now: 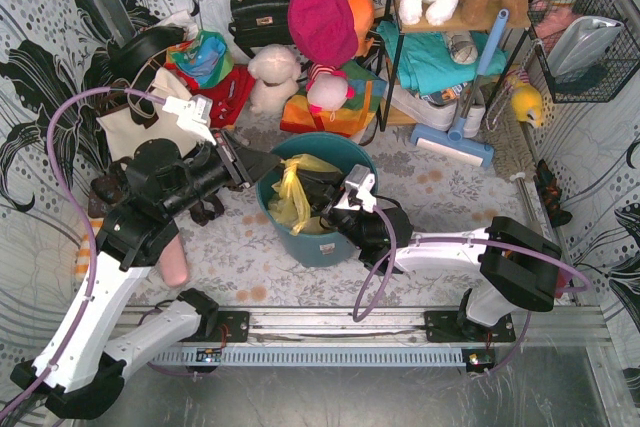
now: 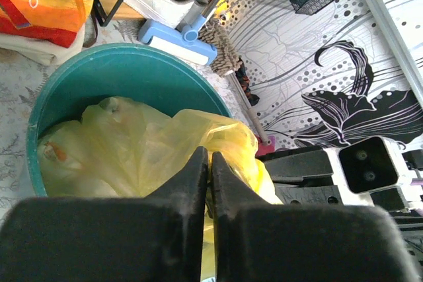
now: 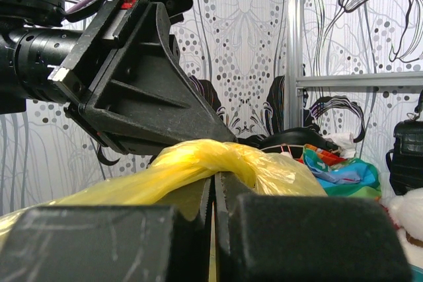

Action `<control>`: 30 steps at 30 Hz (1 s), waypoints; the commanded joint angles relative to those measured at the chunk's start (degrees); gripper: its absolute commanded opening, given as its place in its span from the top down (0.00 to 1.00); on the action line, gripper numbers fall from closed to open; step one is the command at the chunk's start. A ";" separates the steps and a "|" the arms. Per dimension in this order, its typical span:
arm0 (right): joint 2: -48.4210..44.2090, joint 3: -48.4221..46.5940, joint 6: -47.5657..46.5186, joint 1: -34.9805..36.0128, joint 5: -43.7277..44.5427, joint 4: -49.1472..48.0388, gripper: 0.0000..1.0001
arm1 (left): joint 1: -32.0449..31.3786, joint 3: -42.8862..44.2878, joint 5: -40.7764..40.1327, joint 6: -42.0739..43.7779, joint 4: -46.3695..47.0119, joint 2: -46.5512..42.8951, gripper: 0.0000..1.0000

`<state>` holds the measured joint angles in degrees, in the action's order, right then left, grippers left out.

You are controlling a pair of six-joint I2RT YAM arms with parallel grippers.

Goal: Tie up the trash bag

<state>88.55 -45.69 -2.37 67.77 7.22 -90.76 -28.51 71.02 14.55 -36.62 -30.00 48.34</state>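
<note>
Just ahead of my left gripper [image 2: 210,156], down in the round teal plastic bin [image 2: 119,57], lay the thin, crinkly yellow-green translucent trash bag [image 2: 132,137]. The fingers were pressed together with yellow film showing in the seam, so I judged them pinching it. Opposite, the right gripper [image 3: 213,183] was clamped on a twisted rope of the same plastic, which ran crosswise over its tips toward the left tool. Both arms sat equally near. I couldn't see what the bag held.
</note>
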 commanded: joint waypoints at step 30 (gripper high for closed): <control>-16.95 8.51 8.10 -0.35 3.03 11.17 0.84 | -0.23 0.52 -1.08 1.20 4.26 -0.31 1.00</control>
<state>75.83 -39.48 3.81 67.68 8.91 -82.85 -28.51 71.02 14.06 -36.29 -29.26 48.58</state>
